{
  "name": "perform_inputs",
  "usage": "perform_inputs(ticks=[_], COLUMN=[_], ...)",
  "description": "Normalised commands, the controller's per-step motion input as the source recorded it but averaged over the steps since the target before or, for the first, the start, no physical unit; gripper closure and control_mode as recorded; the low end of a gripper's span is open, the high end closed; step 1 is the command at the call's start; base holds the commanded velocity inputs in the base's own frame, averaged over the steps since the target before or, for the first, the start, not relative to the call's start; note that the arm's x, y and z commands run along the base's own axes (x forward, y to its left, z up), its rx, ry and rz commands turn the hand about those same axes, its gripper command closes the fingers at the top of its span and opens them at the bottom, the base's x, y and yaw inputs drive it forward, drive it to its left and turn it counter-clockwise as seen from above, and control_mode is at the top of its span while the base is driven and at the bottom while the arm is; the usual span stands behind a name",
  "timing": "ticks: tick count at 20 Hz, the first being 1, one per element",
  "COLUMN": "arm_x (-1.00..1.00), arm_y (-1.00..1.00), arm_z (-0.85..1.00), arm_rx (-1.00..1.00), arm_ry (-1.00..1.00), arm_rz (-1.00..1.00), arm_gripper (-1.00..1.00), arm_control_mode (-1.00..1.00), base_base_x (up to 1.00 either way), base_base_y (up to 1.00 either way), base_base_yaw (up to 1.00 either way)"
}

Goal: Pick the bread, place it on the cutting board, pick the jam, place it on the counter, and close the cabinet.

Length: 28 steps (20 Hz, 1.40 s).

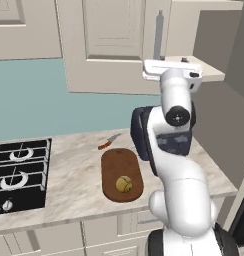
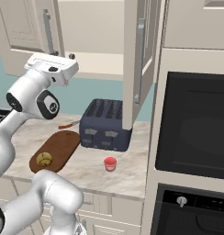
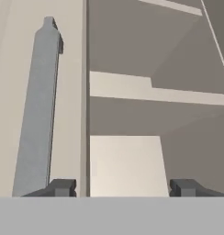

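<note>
Left base view: bread (image 1: pixel 124 184) sits on the cutting board (image 1: pixel 114 167), toward its near end. Board lies flat on the tabletop (image 1: pixel 74 180), w/ a small knife (image 1: pixel 108 142) just beyond its far end and the black stove (image 1: pixel 19 172) off to the left. Arm rises at right, hand up at the cabinet (image 1: pixel 109 45) shelf (image 1: pixel 214 74); the tool itself is visible above the wrist here. Toaster (image 1: pixel 140 131) mostly hidden behind the arm.

Right base view: jam (image 2: pixel 110 164) stands upright on the tabletop (image 2: pixel 127 174), in front of the toaster (image 2: pixel 104 125), apart from it and from the board (image 2: pixel 63 144). Bread (image 2: pixel 44 159) on the near end of the board. Cabinet door (image 2: pixel 137 59) stands open, edge-on, silver bar handle (image 2: pixel 139 59) visible; its lower corner hangs over the toaster's right end. Built-in oven (image 2: pixel 196 128) at right. Hand raised near the shelf (image 2: pixel 100 64), left of the open door.

Hand view: tool (image 3: pixel 124 187) spread wide, nothing between the fingertips (image 3: pixel 63 187). Left tip sits in front of a door panel w/ a long grey bar handle (image 3: pixel 38 110); right tip in front of the open cabinet interior. Pale shelf (image 3: pixel 125 165) lies ahead between the tips. Can't tell whether either tip touches the door.
</note>
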Motion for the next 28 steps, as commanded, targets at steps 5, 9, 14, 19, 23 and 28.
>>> perform_inputs(ticks=[5,9,14,19,23,28], arm_x=[0.21,0.21,0.27,0.25,0.18,0.18], arm_y=[0.00,0.00,0.00,0.00,0.00,0.00], arm_z=[0.00,0.00,0.00,0.00,0.00,0.00], arm_rx=[0.00,0.00,0.00,0.00,0.00,0.00], arm_ry=[0.19,0.16,0.06,0.00,0.00,0.00], arm_rz=[0.00,0.00,0.04,0.06,0.09,0.10], arm_gripper=[-1.00,-1.00,-1.00,-1.00,-1.00,-1.00], arm_control_mode=[-1.00,-1.00,-1.00,-1.00,-1.00,-1.00], base_base_x=[0.00,0.00,0.00,0.00,0.00,0.00], base_base_y=[0.00,0.00,0.00,0.00,0.00,0.00], base_base_yaw=[0.00,0.00,0.00,0.00,0.00,0.00])
